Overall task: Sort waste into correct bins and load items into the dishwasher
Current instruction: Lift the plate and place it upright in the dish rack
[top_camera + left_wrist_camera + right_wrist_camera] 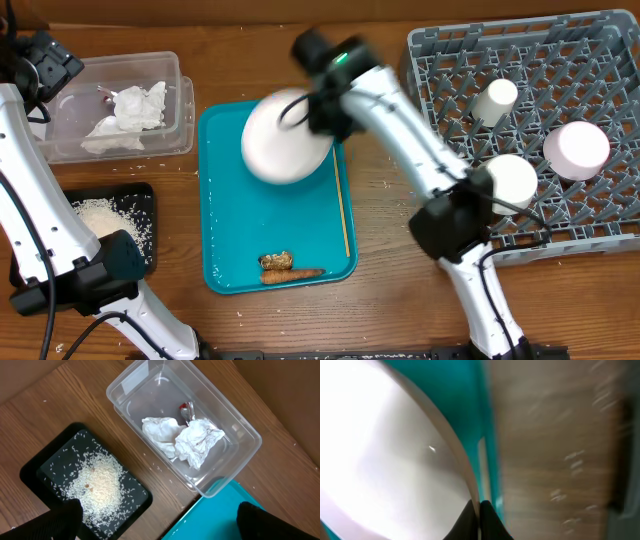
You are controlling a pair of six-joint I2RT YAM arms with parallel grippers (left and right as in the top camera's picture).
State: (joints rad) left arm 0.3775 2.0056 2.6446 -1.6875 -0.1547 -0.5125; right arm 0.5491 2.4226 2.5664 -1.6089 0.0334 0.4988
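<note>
My right gripper (318,100) is shut on the rim of the large white plate (285,140), which hangs tilted over the teal tray (225,230). In the right wrist view the closed gripper (479,504) pinches the plate (385,450) at its edge. A brown scrap (276,260) and an orange carrot-like stick (295,273) lie at the tray's near end. The clear tub (240,425) holds crumpled tissue (185,440) and a small shiny silver item with a bit of red. Rice (100,480) lies on the black tray (35,467). My left gripper (160,525) hovers open above them, holding nothing.
The grey dish rack (560,40) at the right holds a small cup (495,100), a pale pink bowl (576,150) and a white dish (510,180). A thin wooden stick (343,210) lies along the teal tray's right side. A few rice grains are scattered on the table.
</note>
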